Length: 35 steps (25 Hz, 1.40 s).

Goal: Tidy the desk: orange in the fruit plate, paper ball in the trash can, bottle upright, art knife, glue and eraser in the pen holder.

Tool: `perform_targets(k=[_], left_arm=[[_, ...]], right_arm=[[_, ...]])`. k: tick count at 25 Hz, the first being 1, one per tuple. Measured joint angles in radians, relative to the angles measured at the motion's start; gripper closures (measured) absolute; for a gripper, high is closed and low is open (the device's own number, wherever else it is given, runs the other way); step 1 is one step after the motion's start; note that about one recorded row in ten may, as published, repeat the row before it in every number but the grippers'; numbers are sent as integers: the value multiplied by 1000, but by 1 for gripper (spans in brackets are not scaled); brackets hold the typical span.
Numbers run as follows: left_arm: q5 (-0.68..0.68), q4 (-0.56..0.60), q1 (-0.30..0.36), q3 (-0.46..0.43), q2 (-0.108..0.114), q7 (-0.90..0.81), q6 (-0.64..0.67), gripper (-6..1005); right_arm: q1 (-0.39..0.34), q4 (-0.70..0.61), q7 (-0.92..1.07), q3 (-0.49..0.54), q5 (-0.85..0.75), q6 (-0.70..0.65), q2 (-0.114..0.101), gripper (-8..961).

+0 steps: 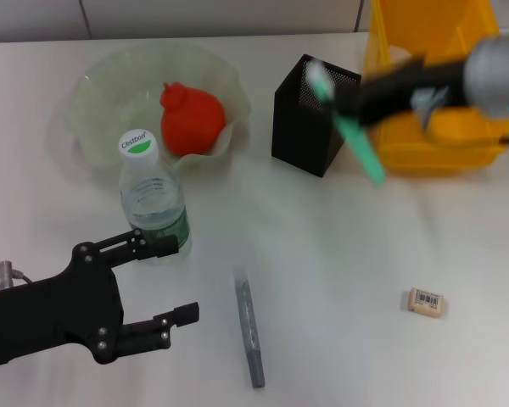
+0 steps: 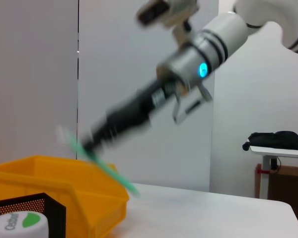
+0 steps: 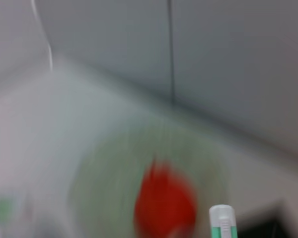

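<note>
The orange lies in the pale-green fruit plate. In front of the plate the bottle stands upright. My left gripper is open right beside the bottle, at the table's front left. Above the black mesh pen holder, my right gripper is shut on a green-and-white art knife that hangs tilted over the holder's near right side. The eraser lies at the front right. A slim grey stick, maybe the glue, lies at the front centre. The paper ball is partly in view in the trash can.
The yellow trash can stands directly behind and to the right of the pen holder, under my right arm. White wall panels run along the table's far edge.
</note>
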Motion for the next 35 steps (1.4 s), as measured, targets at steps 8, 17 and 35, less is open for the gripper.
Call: perform_targets(k=[8,17,35], left_arm=[[2,-6,0,1,0,5,2,233],[2,-11,-8,1,0,6,5,233],[2,-11,-9,2,0,6,16,234]], right_arm=[[-104,303,-843,44,813,358,0,765],[87,890,-1449,57,1307,283,-4,743],[-1,732,-1226,102,1049,174,-5,616]])
